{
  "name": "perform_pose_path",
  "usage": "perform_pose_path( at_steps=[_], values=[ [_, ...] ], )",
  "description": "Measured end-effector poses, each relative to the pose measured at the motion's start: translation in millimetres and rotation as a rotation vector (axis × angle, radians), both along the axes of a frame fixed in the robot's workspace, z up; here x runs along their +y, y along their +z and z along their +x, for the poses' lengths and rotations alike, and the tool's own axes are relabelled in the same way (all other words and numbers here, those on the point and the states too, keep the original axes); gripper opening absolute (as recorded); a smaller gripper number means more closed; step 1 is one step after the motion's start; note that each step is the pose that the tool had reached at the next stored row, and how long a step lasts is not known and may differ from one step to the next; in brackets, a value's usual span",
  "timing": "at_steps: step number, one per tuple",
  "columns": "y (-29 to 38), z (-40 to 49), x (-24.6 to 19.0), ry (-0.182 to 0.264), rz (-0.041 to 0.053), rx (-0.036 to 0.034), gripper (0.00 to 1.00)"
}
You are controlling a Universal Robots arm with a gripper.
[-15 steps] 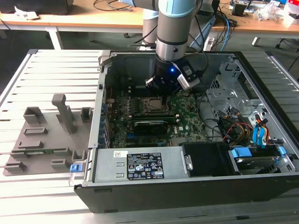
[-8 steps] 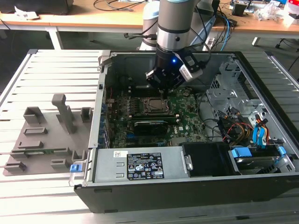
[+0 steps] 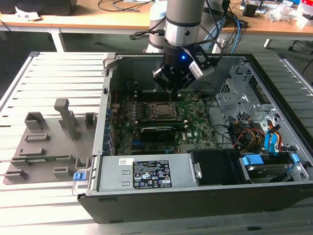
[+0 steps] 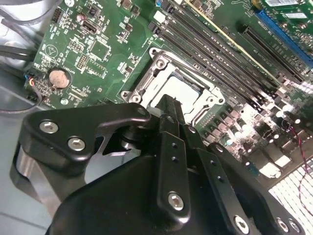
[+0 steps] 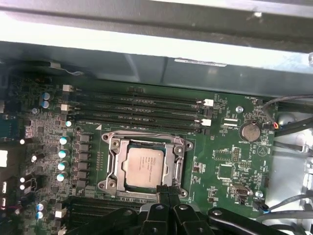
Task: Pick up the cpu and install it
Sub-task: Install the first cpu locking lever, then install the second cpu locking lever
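We see cpu (image 5: 143,166) seated in socket (image 5: 113,168) on motherboard (image 5: 225,161). Gripper (image 5: 166,190) hovers just above socket edge, fingers pressed together, holding nothing. We judge chip light, stiff, thin, fragile underneath; take by opposite edges, keep it level.

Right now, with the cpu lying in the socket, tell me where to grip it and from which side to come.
Come straight down from above. The cpu lies flat, metal top up, inside the socket frame, which hems in its sides. Pinching two opposite edges of the raised top plate looks best. The gripper hovers over the frame's edge; I cannot tell how much edge clearance there is.
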State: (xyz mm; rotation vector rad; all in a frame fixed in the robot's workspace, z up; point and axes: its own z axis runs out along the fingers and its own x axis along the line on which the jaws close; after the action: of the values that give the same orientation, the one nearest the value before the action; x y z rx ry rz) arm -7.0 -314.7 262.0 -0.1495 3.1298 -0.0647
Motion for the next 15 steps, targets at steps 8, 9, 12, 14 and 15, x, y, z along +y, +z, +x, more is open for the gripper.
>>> perform_pose_path(
  at_steps=[8, 9, 12, 14, 15],
  values=[
    [1.4, 0.0, 0.0, 0.000, 0.0001, 0.0000, 0.11],
    [1.5, 0.0, 0.0, 0.000, 0.0000, 0.0000, 0.11],
    [1.6, 0.0, 0.0, 0.000, 0.0000, 0.0000, 0.11],
    [1.6, 0.0, 0.0, 0.000, 0.0001, -0.0001, 0.11],
    [1.8, -0.1, -0.3, 0.000, -0.0003, 0.0001, 0.11]
  ],
)
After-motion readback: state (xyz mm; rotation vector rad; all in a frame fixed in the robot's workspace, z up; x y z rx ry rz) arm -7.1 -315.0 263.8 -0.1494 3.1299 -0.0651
